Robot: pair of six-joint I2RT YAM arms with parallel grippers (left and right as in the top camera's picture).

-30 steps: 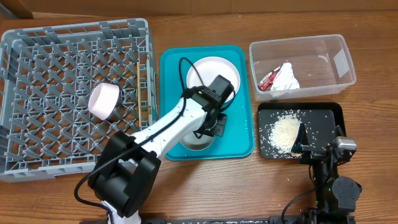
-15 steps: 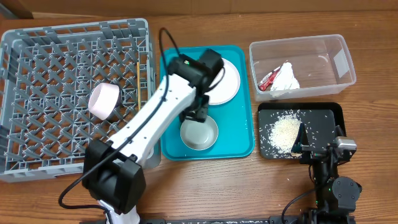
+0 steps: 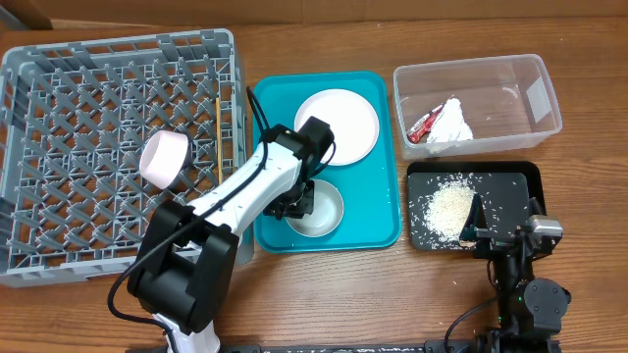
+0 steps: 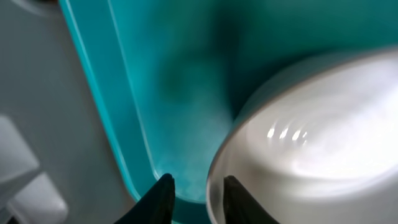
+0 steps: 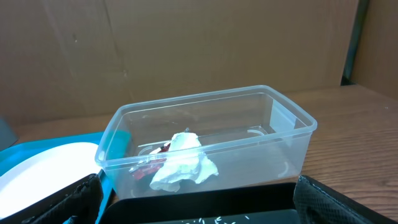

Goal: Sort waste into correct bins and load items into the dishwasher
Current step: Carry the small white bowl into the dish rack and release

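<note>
A small white bowl (image 3: 324, 208) sits on the teal tray (image 3: 378, 230), in front of the round white plate (image 3: 339, 125). My left gripper (image 3: 298, 202) is at the bowl's left rim. In the left wrist view the gripper (image 4: 198, 180) is open and straddles the bowl (image 4: 311, 137) rim, one finger inside and one outside with a gap. A pinkish-white cup (image 3: 165, 159) and a chopstick (image 3: 216, 132) lie in the grey dishwasher rack (image 3: 59, 59). The clear tub (image 3: 530, 93) holds the red wrapper (image 3: 424, 126) and tissue (image 3: 451, 122). Rice (image 3: 449, 208) lies in the black tray (image 3: 525, 176). My right gripper (image 3: 502, 231) is open.
The right wrist view looks across the black tray (image 5: 205, 205) at the clear tub (image 5: 273, 137) with the tissue (image 5: 183, 162) inside, and the plate's edge (image 5: 43, 168) at left. A brown cardboard wall stands behind. Bare wooden table runs along the front edge.
My left arm swung up over the plate and came back down at the bowl's left rim. Its jaws went from shut to wide, then narrowed around the rim. The right arm stayed still.
</note>
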